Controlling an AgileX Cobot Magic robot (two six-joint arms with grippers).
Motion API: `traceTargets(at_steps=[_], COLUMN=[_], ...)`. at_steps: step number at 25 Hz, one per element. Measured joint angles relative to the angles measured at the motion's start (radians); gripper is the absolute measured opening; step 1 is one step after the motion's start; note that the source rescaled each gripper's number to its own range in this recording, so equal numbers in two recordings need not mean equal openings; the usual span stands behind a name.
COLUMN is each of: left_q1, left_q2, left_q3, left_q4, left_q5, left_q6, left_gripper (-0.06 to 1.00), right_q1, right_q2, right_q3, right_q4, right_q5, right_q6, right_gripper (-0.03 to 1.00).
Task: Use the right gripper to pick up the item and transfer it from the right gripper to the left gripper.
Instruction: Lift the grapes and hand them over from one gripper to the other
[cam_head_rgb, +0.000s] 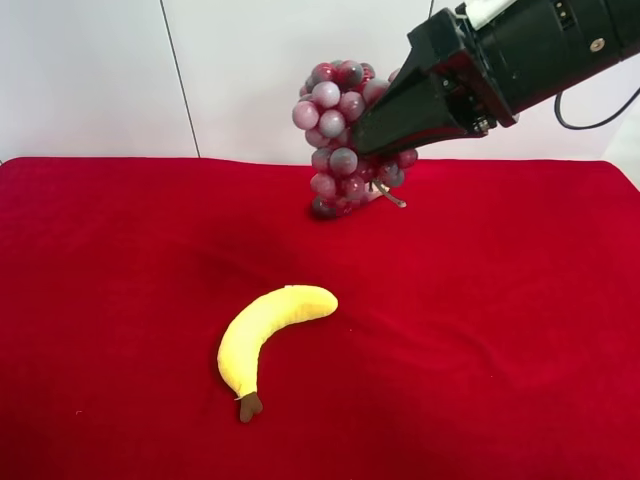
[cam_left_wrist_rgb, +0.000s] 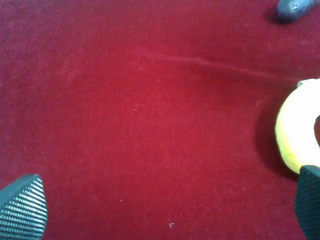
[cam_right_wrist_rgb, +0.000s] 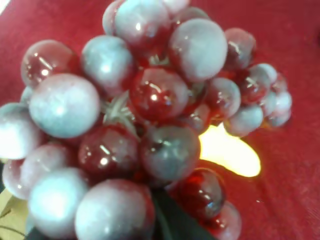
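The bunch of dark-red and frosty grey-purple grapes (cam_head_rgb: 338, 135) hangs in the air above the back of the red cloth. My right gripper (cam_head_rgb: 372, 140), on the thick black arm coming in from the exterior high view's right, is shut on it. The grapes (cam_right_wrist_rgb: 150, 115) fill the right wrist view, with a dark finger (cam_right_wrist_rgb: 175, 222) showing under them. My left gripper (cam_left_wrist_rgb: 165, 220) is open and empty above bare red cloth. Its ribbed fingertips (cam_left_wrist_rgb: 22, 207) stand far apart. It is out of the exterior high view.
A yellow plush banana (cam_head_rgb: 270, 330) lies on the red cloth (cam_head_rgb: 500, 320) near the middle. It also shows in the left wrist view (cam_left_wrist_rgb: 297, 135) beside one fingertip and below the grapes in the right wrist view (cam_right_wrist_rgb: 230, 150). A small grey-blue round thing (cam_left_wrist_rgb: 295, 9) sits at the left wrist view's edge.
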Motion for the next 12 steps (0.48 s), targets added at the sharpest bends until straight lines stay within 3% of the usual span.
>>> traceTargets(at_steps=[4,7,12], left_q1=[0.0,0.0,0.0], left_q2=[0.059,0.123,0.247], left_q3=[0.0,-0.01,-0.011], left_q4=[-0.088,-0.216,-0.41], left_q5=[-0.01,-0.066,-0.163], left_q6=[0.054,0.138,0.358], left_gripper=[1.0,1.0,1.0], right_q1=[0.0,0.0,0.0], right_q2=[0.0,0.0,0.0], right_q3=[0.0,0.0,0.0], right_q4=[0.073,0.092,0.105], right_q5=[0.051,0.062,0.063], right_q6=[-0.076,-0.098,-0.1], right_gripper=[0.03,0.03,0.03])
